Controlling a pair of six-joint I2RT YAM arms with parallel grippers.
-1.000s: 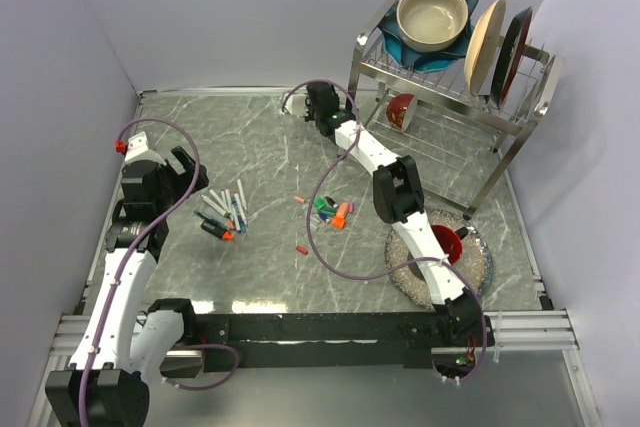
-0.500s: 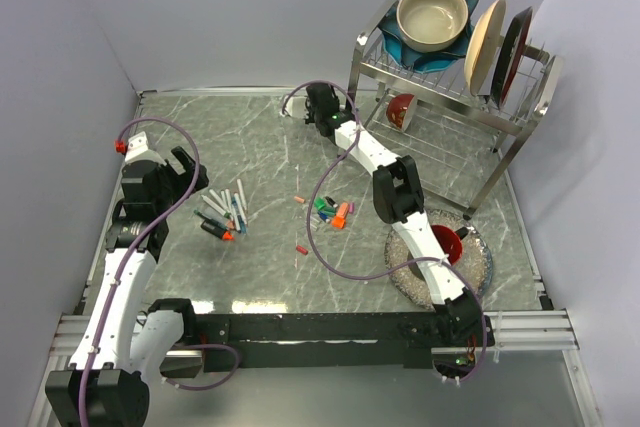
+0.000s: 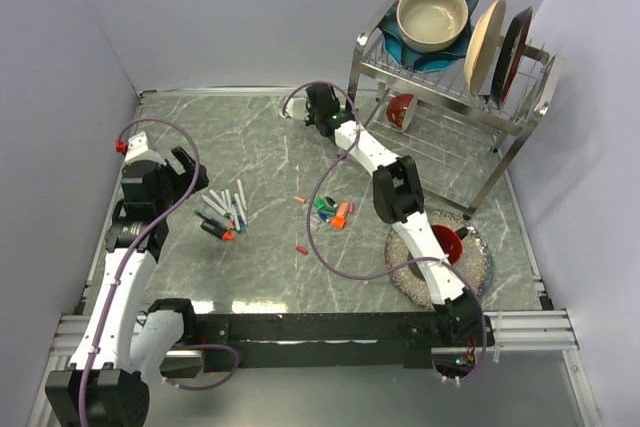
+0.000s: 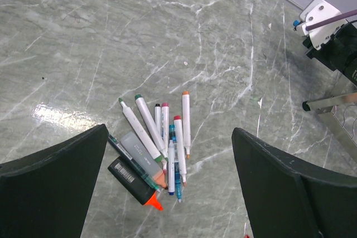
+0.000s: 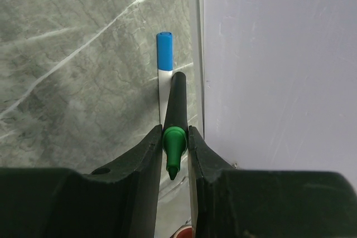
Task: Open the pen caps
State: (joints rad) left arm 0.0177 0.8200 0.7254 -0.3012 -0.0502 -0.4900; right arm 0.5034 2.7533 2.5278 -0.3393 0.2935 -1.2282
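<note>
Highlighter point(image 4: 136, 189) label point(image 4: 125, 172) — prob. barcode, illegible.

Dish rack point(image 3: 450, 137) with beige bowl point(image 3: 433, 15) and plates point(image 3: 487, 42); red bowl point(image 3: 448, 240) on round plate point(image 3: 480, 267).

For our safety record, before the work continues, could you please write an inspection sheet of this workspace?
Surface: grey marbled table.
Job's things: white markers clustered; loose pen caps piled mid-table; blue-capped pen by the back wall.
Clutter: red bowl on a plate.
Grippers: left gripper open above the markers; right gripper shut on a green-tipped pen.
Cables: purple cable looping over the table near the caps.
Surroundings: dish rack holding bowls and plates.
</note>
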